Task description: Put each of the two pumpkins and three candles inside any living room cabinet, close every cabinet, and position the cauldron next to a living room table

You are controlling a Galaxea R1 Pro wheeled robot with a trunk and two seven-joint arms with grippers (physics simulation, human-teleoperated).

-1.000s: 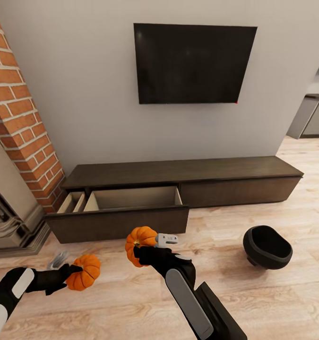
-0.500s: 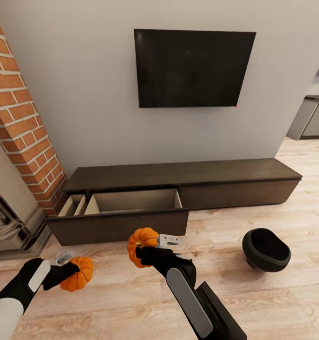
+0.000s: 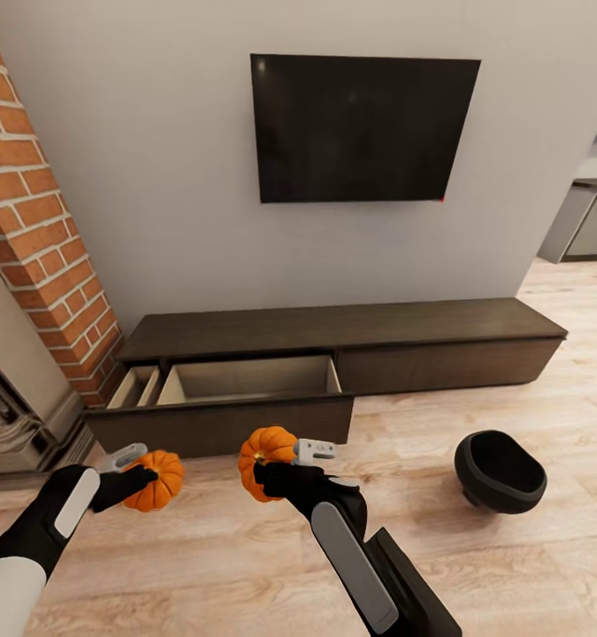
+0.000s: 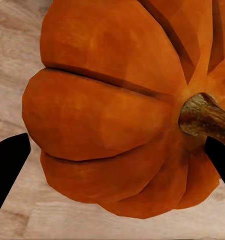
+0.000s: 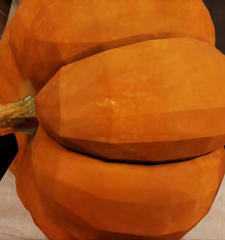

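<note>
Each hand holds a pumpkin: the left hand [image 3: 137, 478] grips one pumpkin [image 3: 156, 479], the right hand [image 3: 276, 469] another pumpkin [image 3: 264, 449]. The cabinet [image 3: 333, 354] drawer gapes open just past them.

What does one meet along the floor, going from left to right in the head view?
Left end effector → its pumpkin → second pumpkin → right end effector → cauldron.
</note>
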